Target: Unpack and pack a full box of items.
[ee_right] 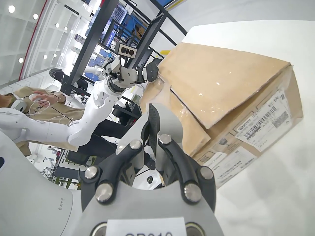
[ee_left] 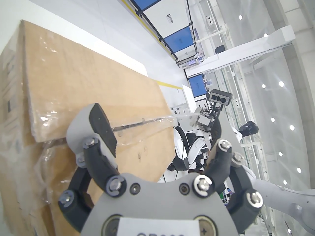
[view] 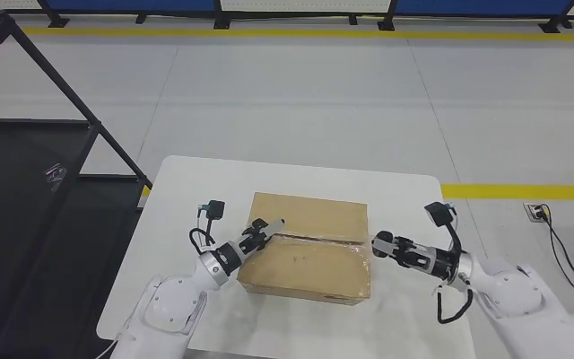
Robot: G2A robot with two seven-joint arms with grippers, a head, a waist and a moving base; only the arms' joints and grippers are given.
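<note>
Holding left tool (view: 272, 225), released, at box (view: 309, 260) seam end; clenching tape strip (ee_left: 182, 116) in right tool (view: 378, 244), level, off opposite end.

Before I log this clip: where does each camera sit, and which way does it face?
Top view: above the arms, looking down at the table and cardboard box; both arms show.
Left wrist view: on the left wrist, facing along the box's seam; the open left gripper shows.
Right wrist view: on the right wrist, facing the box's labelled end; the right gripper, shut on tape, shows.
Shared: each wrist view shows the other arm's gripper beyond the box.
</note>
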